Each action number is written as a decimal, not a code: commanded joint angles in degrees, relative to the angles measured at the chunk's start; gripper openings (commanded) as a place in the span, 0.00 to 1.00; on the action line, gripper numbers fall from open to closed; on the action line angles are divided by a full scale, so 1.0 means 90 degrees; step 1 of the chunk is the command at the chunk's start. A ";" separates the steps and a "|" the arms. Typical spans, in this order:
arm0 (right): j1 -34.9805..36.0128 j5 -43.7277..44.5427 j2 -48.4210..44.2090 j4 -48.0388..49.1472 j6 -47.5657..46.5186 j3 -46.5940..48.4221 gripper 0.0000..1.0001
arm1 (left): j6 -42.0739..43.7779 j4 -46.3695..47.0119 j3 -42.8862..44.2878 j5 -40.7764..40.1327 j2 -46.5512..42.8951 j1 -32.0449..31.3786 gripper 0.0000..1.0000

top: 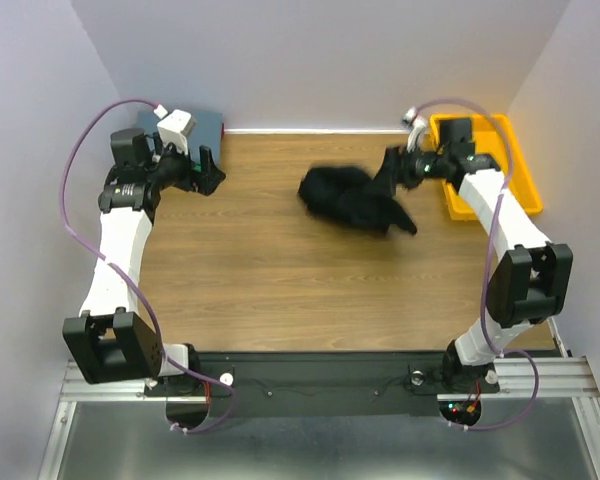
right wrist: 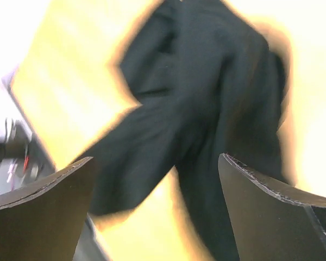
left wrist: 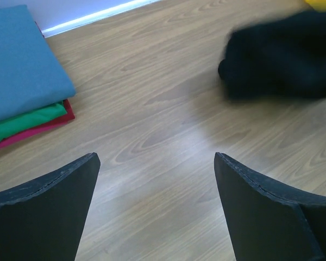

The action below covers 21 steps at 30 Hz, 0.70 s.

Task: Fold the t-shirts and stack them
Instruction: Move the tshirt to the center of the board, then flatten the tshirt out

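Far left, back corner of the table [top: 260,270]: a folded stack with the slate-blue tee [left wrist: 22,60] on top, the green tee [left wrist: 32,118] under it and the red tee [left wrist: 69,112] at the bottom, edges stepped. The top view shows the blue layer, partly behind the left arm's wrist, and a bit of the green; the red shows only in the left wrist view. The left gripper [top: 208,172] sits just beside that stack, above the wood. Its jaws are spread wide and nothing is between them, so it is released, as the left wrist view confirms. Centre-right of the table: the black tee [top: 355,200], a crumpled, motion-blurred heap, unfolded. Its long axis runs roughly from back-left to front-right, and a tongue of cloth reaches up toward the back-right. It lies well apart from the stack. The left wrist view catches it as a dark smear at the upper right. The right gripper [top: 392,165] is at the end of that tongue, touching or just over it. From above, contact cannot be told. In the right wrist view the fingers [right wrist: 49,206] stand wide apart, so it is released, with blurred black cloth across the middle of the frame beyond them. No collar or sleeve can be made out for sure. Far right: the yellow bin [top: 525,165], behind the right arm's wrist; the left wrist view shows it only as a sliver.
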 commanded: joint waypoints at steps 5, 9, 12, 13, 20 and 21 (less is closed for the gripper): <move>0.0060 0.0791 -0.0751 -0.0649 -0.0748 -0.1385 1.00 | 0.2286 -0.0492 -0.0879 0.0379 -0.0449 -0.0422 0.99; 0.0051 0.1701 -0.0742 -0.0738 -0.0866 -0.2021 0.95 | 0.2854 -0.0385 -0.1338 0.0143 -0.0352 -0.1213 0.90; 0.0051 0.2180 -0.0479 -0.0699 -0.0915 -0.2275 0.88 | 0.2700 0.0121 -0.1427 -0.0130 0.0047 -0.2119 0.81; 0.0060 0.2277 -0.0420 -0.0641 -0.0886 -0.2315 0.87 | 0.2698 0.0220 -0.1379 -0.0237 0.0203 -0.2122 0.79; 0.0051 0.3273 0.0146 -0.0084 -0.0671 -0.2393 0.73 | 0.2134 0.0610 -0.0783 -0.0306 0.1599 -0.3808 0.71; 0.0060 0.3342 0.0205 -0.0025 -0.0652 -0.2403 0.72 | 0.2006 0.0727 -0.0773 -0.0364 0.1698 -0.3986 0.71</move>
